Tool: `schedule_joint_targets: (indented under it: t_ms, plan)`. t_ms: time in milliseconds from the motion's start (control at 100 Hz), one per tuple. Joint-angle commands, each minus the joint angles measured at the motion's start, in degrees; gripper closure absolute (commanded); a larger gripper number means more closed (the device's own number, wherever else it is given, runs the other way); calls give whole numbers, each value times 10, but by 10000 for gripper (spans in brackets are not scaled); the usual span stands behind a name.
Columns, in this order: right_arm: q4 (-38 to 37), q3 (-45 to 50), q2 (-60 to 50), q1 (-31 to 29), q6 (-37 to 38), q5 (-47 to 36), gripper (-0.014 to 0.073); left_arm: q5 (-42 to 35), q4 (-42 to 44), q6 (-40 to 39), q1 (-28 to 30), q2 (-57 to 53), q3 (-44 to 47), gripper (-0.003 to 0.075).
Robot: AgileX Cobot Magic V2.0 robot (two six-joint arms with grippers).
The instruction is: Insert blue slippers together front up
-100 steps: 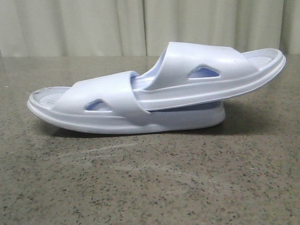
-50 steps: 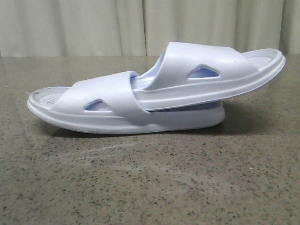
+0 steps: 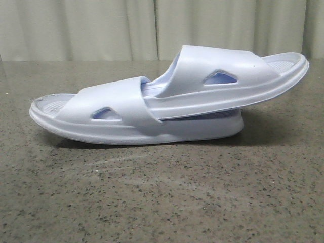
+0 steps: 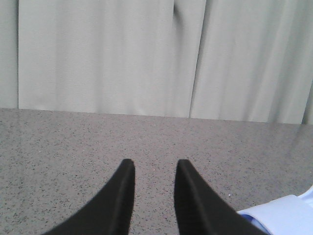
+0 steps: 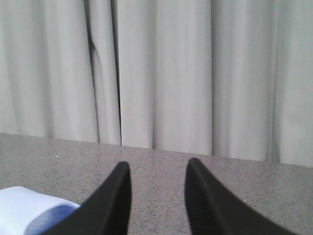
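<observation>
The two pale blue slippers lie nested on the grey stone table in the front view. The lower slipper rests flat with its toe to the left. The upper slipper has one end pushed under the lower one's strap, and its other end sticks up to the right. Neither gripper shows in the front view. My left gripper is open and empty over bare table, with a slipper end beside it. My right gripper is open and empty, with a slipper end beside it.
The speckled grey table stretches in front of the slippers. A pale pleated curtain hangs behind the table's far edge and fills the background of both wrist views.
</observation>
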Motion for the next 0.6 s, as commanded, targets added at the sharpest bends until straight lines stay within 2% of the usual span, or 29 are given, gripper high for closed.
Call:
schedule_joint_targets:
  t_ms: [0, 30, 110, 590]
  plan:
    - [-3, -15, 6, 1, -10, -15, 574, 8, -6, 0, -2, 4, -16, 678]
    - [-3, -15, 6, 1, -10, -15, 613, 8, -6, 0, -2, 4, -16, 706]
    - [-2, -15, 6, 1, -10, -15, 702, 8, -6, 0, -2, 4, -16, 704]
    - [-1, -15, 6, 1, -10, -12, 701, 9, -6, 0, -2, 4, -16, 704]
